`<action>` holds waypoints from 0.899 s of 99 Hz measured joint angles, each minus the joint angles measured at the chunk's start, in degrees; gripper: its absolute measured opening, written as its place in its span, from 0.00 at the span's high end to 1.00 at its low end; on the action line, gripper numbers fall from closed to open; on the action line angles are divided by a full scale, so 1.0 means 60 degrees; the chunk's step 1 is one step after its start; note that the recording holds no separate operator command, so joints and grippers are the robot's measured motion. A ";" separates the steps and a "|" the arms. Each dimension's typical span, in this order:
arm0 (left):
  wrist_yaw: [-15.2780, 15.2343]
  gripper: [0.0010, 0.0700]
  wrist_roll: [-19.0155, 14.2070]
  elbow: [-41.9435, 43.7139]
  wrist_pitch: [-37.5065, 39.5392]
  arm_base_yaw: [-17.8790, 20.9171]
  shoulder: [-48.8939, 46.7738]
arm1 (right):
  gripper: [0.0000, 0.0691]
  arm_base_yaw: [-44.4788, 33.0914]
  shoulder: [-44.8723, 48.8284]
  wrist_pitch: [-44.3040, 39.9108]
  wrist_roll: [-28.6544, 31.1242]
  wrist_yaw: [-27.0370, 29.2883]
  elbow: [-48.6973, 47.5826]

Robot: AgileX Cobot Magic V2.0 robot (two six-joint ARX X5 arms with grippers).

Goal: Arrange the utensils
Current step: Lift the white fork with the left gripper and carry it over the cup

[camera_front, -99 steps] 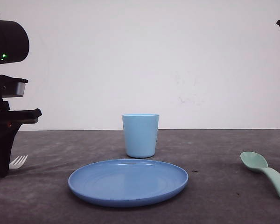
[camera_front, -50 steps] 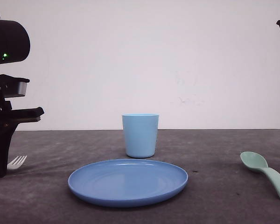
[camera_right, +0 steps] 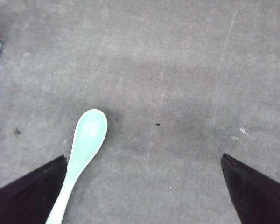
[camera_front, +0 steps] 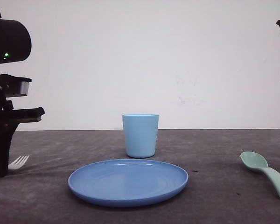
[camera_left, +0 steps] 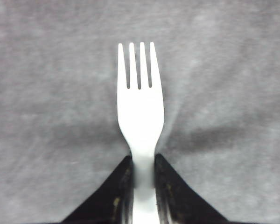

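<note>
White fork (camera_left: pixel 140 112) in left end effector (camera_left: pixel 143 175)

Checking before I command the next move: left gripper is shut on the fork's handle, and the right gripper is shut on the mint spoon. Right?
Not quite. The right gripper is open, the mint spoon lying free on the table, per the right wrist view. The left gripper is indeed shut on the white fork handle.
</note>
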 joint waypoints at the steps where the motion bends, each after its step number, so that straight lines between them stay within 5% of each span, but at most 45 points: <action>1: 0.0000 0.95 0.0000 0.0000 0.0007 -0.0018 -0.0025 | 0.04 0.0000 0.0004 0.0000 0.0000 -0.0004 0.0000; 40: 0.0182 0.95 0.0007 0.0889 0.0831 -0.0484 -0.1413 | 0.04 0.0000 0.0000 0.0000 0.0000 0.0000 0.0000; 68: 0.1512 0.95 -0.0124 0.0987 0.4171 -0.0900 -0.1708 | 0.04 0.0000 0.0004 0.0000 0.0000 0.0000 0.0000; 89: 0.1574 0.95 -0.0186 0.0991 0.6754 -0.1475 -0.1392 | 0.04 0.0000 0.0004 0.0000 0.0000 0.0000 0.0000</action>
